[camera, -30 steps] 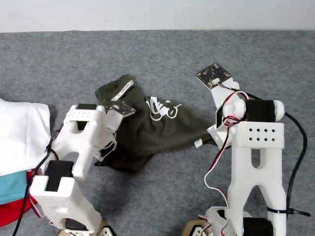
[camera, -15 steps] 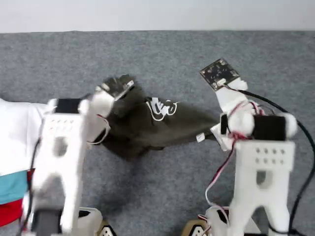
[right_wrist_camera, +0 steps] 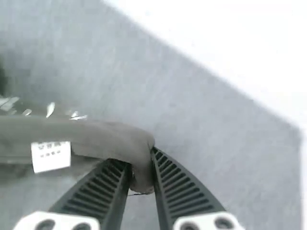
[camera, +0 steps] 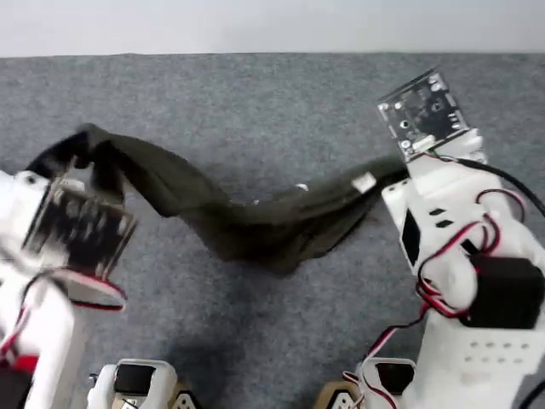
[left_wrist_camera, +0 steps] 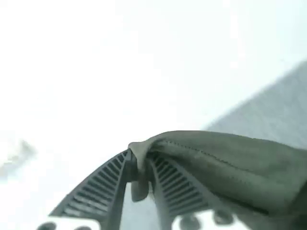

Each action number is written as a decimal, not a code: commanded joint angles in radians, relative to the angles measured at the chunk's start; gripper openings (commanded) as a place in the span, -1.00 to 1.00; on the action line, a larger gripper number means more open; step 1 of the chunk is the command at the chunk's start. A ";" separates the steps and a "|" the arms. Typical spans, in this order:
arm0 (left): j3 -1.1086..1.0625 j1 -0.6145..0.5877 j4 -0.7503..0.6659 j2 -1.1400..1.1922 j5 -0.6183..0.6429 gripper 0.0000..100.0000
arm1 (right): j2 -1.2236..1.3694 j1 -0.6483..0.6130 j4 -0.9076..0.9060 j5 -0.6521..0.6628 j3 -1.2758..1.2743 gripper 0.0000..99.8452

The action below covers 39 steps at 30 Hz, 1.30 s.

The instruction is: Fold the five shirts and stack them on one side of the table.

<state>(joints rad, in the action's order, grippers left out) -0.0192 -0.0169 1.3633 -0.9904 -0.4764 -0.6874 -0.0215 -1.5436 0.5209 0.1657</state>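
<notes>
One dark shirt (camera: 247,223) we see stretched, left claw (left_wrist_camera: 139,165) clamped on it at nine o'clock, right claw (right_wrist_camera: 141,165) clamped at three

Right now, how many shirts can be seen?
1 for certain: the olive shirt, strung between the left gripper and right gripper. Red cloth beside the left arm may be another; the arm may hide more.

The olive shirt (camera: 247,226) stretches across mid-frame, barring the way. Open grey table (camera: 255,94) lies above it and at lower centre.
</notes>
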 commanded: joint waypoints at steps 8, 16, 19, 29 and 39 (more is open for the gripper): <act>0.188 -0.100 -0.071 -0.005 -0.204 -0.99 | -0.019 -0.005 0.205 -0.003 0.233 -0.98; 0.315 -0.181 -0.127 -0.011 -0.203 -0.99 | -0.025 -0.002 0.108 0.052 0.405 -0.98; 0.371 -0.183 -0.127 -0.012 -0.204 -0.99 | -0.025 -0.002 0.073 0.068 0.465 -0.98; 0.572 -0.183 -0.129 -0.012 -0.341 -0.99 | -0.033 -0.002 -0.062 0.126 0.694 -0.98; 0.532 -0.183 0.071 -0.005 -0.428 -0.99 | -0.044 -0.002 -0.248 0.210 0.617 -0.98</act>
<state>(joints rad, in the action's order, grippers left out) 0.5654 -0.1918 1.3326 -1.0073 -0.8646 -0.7580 -0.0230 -1.7522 0.7204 0.8424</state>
